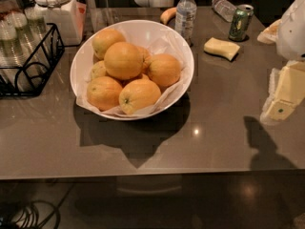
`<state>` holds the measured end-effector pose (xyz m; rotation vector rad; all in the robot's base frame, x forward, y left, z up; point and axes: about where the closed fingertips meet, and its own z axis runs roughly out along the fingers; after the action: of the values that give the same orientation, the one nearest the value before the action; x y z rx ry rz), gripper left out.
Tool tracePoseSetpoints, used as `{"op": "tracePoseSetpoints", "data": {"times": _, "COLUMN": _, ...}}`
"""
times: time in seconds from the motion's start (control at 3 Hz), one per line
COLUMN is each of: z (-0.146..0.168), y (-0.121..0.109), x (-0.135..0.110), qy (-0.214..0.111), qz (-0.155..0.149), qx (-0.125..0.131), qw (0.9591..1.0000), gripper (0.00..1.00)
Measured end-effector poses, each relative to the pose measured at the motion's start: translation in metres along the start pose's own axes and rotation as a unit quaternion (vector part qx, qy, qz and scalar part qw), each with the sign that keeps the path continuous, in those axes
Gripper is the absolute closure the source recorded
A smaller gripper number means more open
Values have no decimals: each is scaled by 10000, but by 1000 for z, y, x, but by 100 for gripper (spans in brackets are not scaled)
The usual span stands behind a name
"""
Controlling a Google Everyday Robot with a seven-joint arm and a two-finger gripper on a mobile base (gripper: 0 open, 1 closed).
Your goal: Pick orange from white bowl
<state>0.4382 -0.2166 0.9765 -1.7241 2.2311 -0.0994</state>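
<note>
The white bowl stands on the grey counter, left of centre, lined with crinkled white paper. It holds several oranges in a pile. The largest orange lies on top of the pile, in the middle-left of the bowl, with smaller oranges around and under it. My gripper is at the right edge of the view, above the counter. It is well to the right of the bowl and touches nothing. It casts a shadow on the counter below it.
Behind the bowl stand a water bottle and a banana. A green can, a lying bottle and a yellow sponge are at the back right. A black wire rack with glasses and a white jar are at left.
</note>
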Motion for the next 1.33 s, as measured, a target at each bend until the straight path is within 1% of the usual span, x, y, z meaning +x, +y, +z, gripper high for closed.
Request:
{"op": "tracePoseSetpoints", "data": {"times": 0.33, "z": 0, "y": 0, "x": 0, "qy": -2, "qz": 0, "qx": -1, "qw": 10000, "gripper": 0}}
{"op": "tracePoseSetpoints", "data": {"times": 0.67, "z": 3, "y": -7, "x": -14, "qy": -174, "qz": -11, "qx": -48, "qw": 9998, "gripper": 0}}
{"op": "tracePoseSetpoints", "data": {"times": 1.0, "z": 13, "y": -28, "x": -58, "qy": -863, "qz": -267, "qx": -283, "qw": 9955, "gripper": 0}}
{"op": "tracePoseSetpoints", "data": {"times": 1.33, "z": 30, "y": -44, "x": -123, "qy": -1630, "qz": -462, "qx": -785, "qw": 9824, "gripper": 0}}
